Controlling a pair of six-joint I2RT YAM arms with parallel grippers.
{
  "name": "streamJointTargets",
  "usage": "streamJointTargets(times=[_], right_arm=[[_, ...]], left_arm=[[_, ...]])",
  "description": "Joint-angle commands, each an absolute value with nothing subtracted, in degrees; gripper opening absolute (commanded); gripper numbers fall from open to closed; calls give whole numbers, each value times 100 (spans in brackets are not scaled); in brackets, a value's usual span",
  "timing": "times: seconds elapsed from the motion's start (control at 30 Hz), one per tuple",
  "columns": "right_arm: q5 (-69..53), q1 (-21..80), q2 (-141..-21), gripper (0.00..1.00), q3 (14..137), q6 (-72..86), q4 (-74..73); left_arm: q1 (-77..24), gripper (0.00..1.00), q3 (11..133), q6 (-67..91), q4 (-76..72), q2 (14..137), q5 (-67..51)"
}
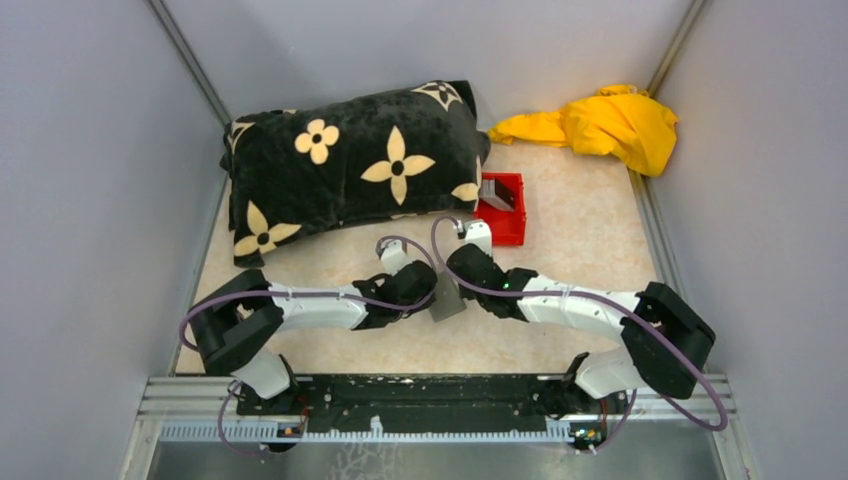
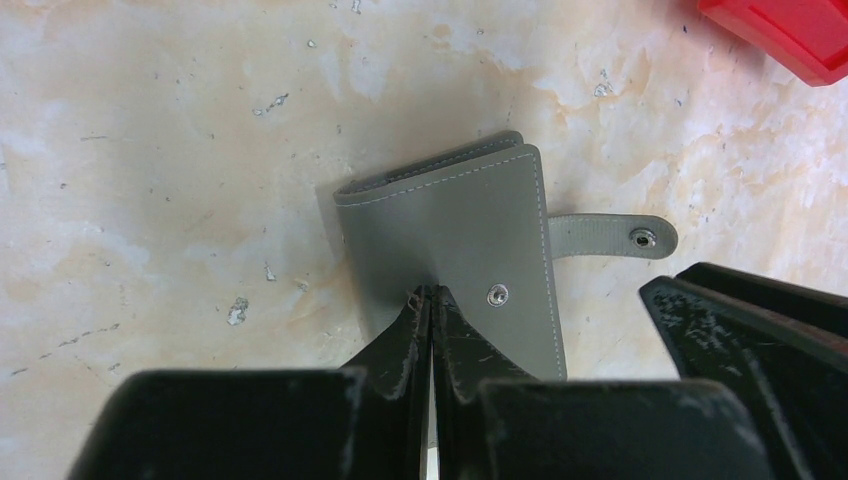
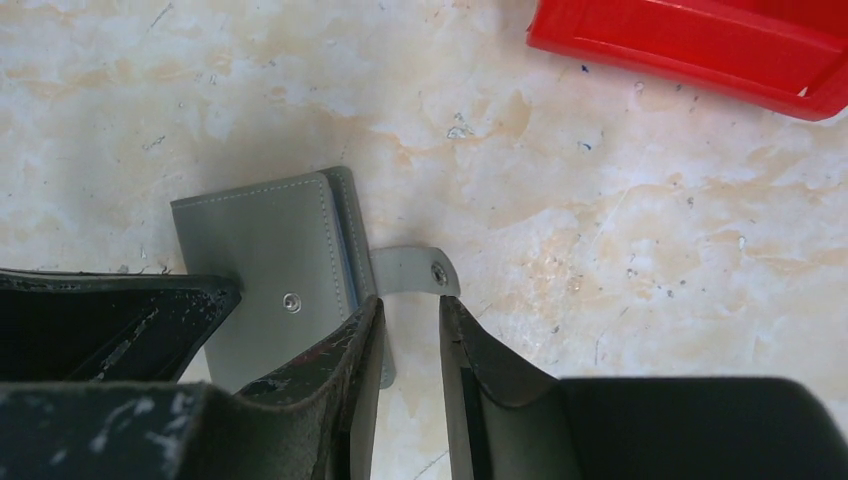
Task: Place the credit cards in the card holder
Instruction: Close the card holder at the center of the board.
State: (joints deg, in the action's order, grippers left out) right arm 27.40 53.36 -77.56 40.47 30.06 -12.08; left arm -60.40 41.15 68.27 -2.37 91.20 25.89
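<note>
On the desk (image 2: 150,150), the grey card holder (image 2: 450,240) is laid closed. Left fingers (image 2: 405,335) are pressed together on its cover; right fingers (image 3: 345,350) are held apart at its right edge.

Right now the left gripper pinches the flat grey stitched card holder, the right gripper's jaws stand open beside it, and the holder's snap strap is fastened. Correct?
No: the snap strap is unfastened, sticking out loose from the flat grey stitched card holder, as the left wrist view shows. The left gripper does pinch the holder, and the right gripper stands open beside it.
</note>
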Motion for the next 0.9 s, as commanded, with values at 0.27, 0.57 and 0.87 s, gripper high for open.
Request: streamJointTargets(times=[0.27,0.57,0.87], right_arm=[[2501,4867,-7495,32,3913,2734,-988],[2197,4640,-7509,31,3773,2598,-678],[1896,4512,-7579,31,3709,2532,-388]], left_arm=[[-6064,7,4434,6801,438,9494,2502],[-6064,7,4433,6833,479,9540,2496],[-6064,7,4434,6850,508,9569,2497]])
